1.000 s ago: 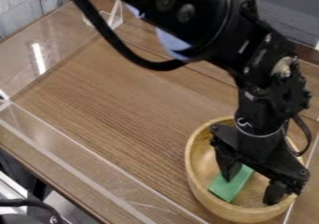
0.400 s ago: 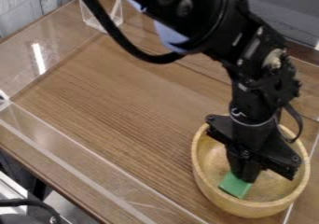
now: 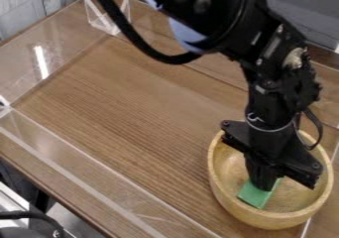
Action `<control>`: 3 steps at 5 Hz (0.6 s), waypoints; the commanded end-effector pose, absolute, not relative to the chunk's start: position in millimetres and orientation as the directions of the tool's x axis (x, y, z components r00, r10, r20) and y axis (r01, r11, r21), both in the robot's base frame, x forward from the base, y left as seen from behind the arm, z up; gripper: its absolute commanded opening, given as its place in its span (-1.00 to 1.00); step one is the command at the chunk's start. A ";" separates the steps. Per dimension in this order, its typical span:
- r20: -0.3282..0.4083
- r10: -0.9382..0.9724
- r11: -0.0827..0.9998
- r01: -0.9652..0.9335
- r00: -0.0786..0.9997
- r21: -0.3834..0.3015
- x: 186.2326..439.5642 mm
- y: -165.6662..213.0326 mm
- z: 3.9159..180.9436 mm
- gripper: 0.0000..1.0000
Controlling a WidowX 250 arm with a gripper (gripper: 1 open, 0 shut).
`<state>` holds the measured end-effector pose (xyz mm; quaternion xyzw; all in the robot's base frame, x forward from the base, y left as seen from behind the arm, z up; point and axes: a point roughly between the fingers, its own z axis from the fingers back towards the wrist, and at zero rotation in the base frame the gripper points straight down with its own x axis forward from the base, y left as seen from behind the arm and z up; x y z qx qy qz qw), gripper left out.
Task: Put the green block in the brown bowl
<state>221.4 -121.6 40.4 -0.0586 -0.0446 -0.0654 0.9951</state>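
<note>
The brown bowl (image 3: 228,187) sits near the table's front right corner. The green block (image 3: 255,196) rests inside it, tilted, with its lower end on the bowl's floor. My black gripper (image 3: 272,179) points straight down into the bowl. Its fingers have come together in front of the block's upper end, which they hide. The arm (image 3: 212,24) reaches in from the upper left.
Clear plastic walls (image 3: 54,44) ring the wooden table (image 3: 119,103). The bowl stands close to the front right edge. A blue object (image 3: 189,42) shows behind the arm.
The fingers stood wide apart around the block a second ago and have since closed. The hand stayed in place over the bowl, and the bowl sits slightly further right.
</note>
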 end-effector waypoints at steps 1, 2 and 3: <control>0.088 -0.120 0.986 0.129 0.989 -0.105 221.4 -118.4 50.7 -1.00; 0.077 -0.120 0.987 0.128 0.990 -0.099 220.7 -116.6 58.2 -1.00; 0.071 -0.119 0.988 0.125 0.990 -0.094 220.7 -114.6 63.7 -1.00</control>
